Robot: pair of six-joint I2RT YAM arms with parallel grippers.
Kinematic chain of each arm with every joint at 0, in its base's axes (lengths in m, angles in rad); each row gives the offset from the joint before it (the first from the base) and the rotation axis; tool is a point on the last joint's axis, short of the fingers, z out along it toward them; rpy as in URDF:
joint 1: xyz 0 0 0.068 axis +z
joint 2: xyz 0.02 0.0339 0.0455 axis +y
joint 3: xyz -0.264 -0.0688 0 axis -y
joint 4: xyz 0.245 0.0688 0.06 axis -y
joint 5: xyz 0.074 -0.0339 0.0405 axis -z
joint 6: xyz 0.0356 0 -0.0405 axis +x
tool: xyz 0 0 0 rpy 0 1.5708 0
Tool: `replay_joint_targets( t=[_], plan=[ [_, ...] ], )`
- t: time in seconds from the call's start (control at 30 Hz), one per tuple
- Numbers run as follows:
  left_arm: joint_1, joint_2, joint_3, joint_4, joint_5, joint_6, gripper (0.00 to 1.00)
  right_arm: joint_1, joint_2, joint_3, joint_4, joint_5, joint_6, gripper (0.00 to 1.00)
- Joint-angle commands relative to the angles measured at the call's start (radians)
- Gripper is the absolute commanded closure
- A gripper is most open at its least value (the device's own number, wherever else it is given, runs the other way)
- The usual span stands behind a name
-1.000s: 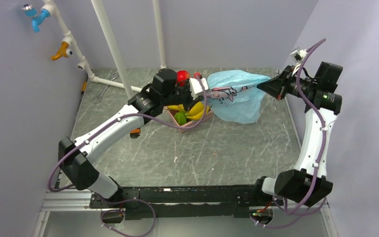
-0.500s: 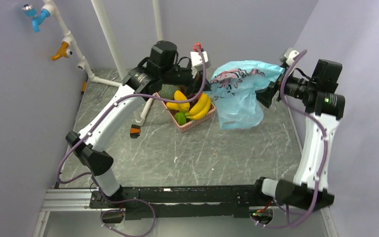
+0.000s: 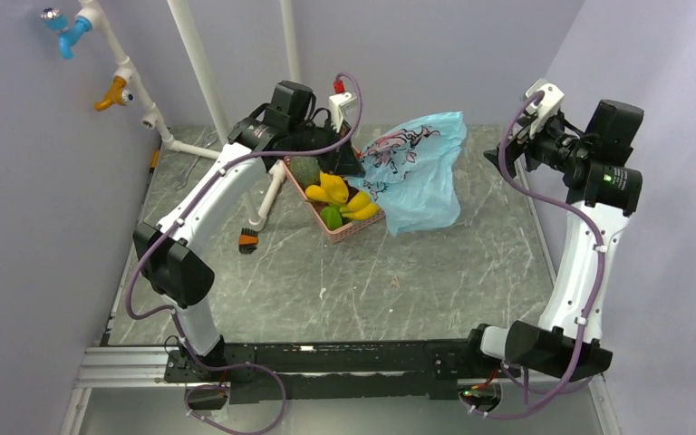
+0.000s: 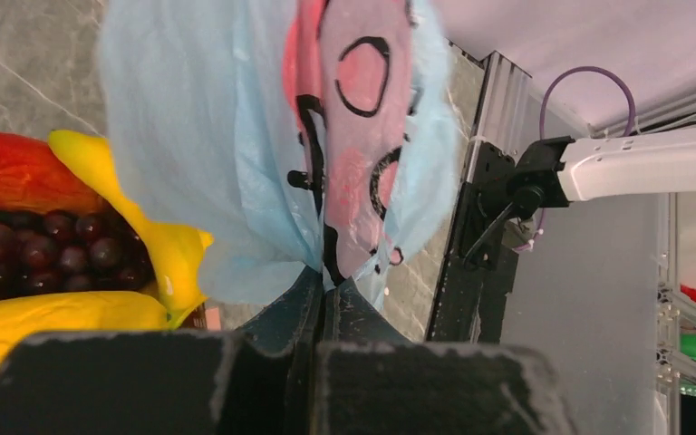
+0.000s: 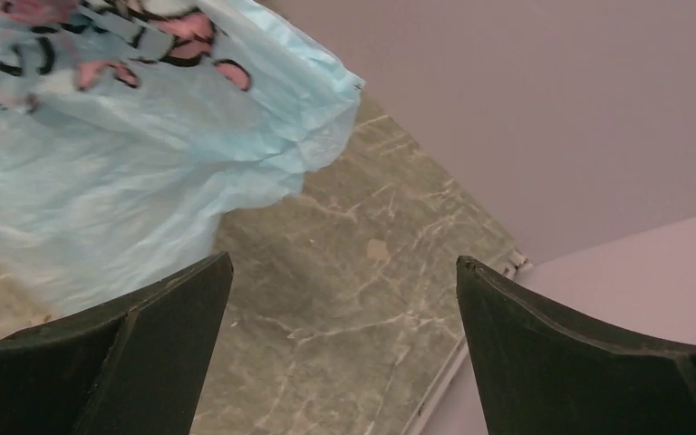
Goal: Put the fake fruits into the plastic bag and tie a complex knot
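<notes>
Pinching an edge of the plastic bag (image 3: 421,177) in the left gripper (image 4: 319,288), just beside the basket (image 3: 353,228) of fake fruits (image 3: 337,192); holding the right gripper (image 5: 344,263) spread, empty. Judging film light, limp, slippery: advising a hold at the far handle.

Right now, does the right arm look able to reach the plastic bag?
Probably yes: the right end effector is open and faces the plastic bag, with only table surface between them. The left end effector pinches the bag's far side.

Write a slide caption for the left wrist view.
Left end effector shut on the printed light-blue plastic bag, with yellow bananas and dark grapes beside it.
</notes>
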Motion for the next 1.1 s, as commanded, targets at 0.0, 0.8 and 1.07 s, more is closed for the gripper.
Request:
replay_joint_targets(
  t=[0.0, 0.8, 1.07],
  plan=[
    [-0.028, -0.056, 0.017, 0.083, 0.039, -0.11, 1.0, 0.018, -0.092, 0.031, 0.022, -0.152, 0.046, 0.06],
    [-0.009, -0.228, -0.231, 0.508, 0.472, -0.225, 1.0, 0.553, -0.193, -0.407, 0.216, 0.092, 0.007, 1.0],
    [0.025, -0.346, -0.243, 0.122, 0.023, 0.304, 0.32, 0.552, -0.304, -0.461, 0.34, 0.072, 0.039, 1.0]
  ],
)
